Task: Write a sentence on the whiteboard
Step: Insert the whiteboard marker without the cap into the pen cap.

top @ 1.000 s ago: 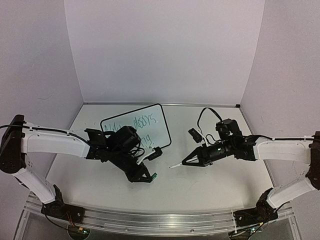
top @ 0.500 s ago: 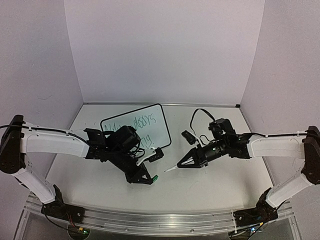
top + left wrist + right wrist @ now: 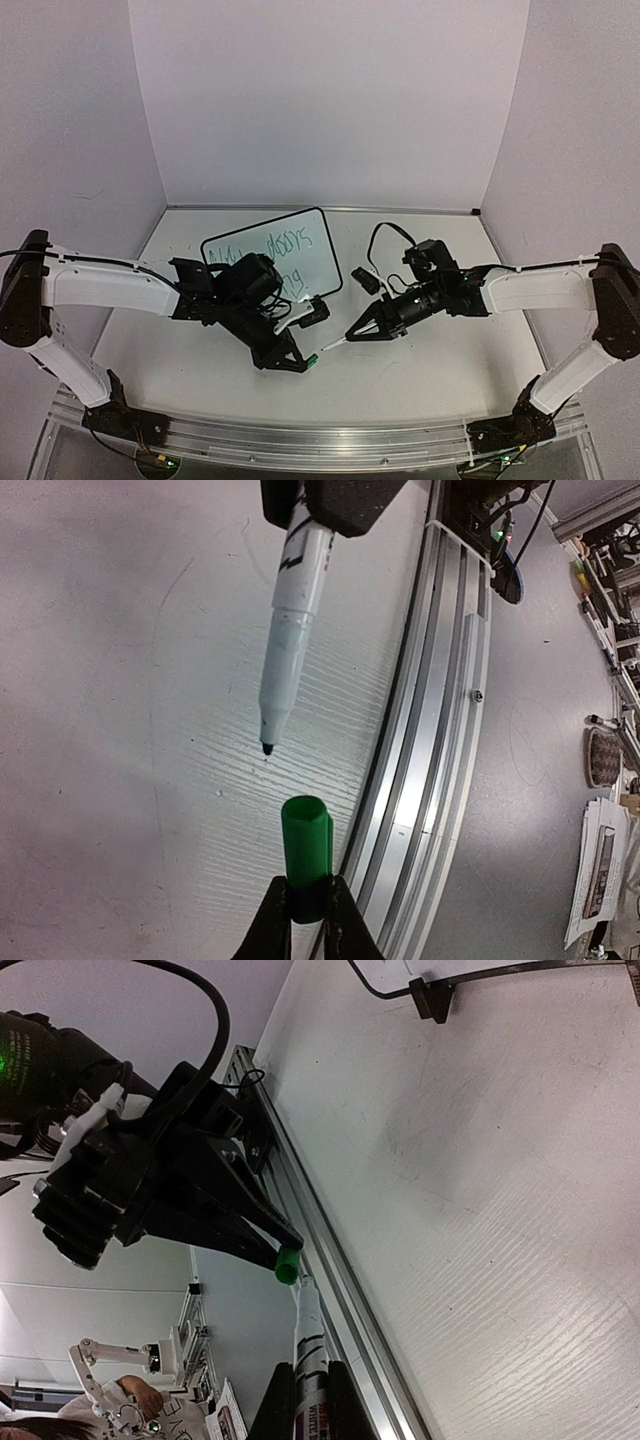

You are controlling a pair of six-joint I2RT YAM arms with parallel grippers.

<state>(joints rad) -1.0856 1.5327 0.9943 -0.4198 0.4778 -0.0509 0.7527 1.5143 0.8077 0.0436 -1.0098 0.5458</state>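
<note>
Left hand (image 3: 308,905) pinches the green cap (image 3: 306,852), right hand (image 3: 354,334) grips the marker (image 3: 335,344), and the light, glossy, likely slippery whiteboard (image 3: 318,265) sits behind them on the desk (image 3: 420,370), best steadied by its frame.

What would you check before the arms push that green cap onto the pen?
1. Cap clamped in left jaws, mouth facing the marker: ok.
2. Marker clamped in right jaws: ok.
3. Tip lined up with the cap's mouth: not ok, off to one side.
4. Sentence finished: cannot tell, left arm hides part.
5. Whiteboard out of the way: ok, well behind the marker.
</note>
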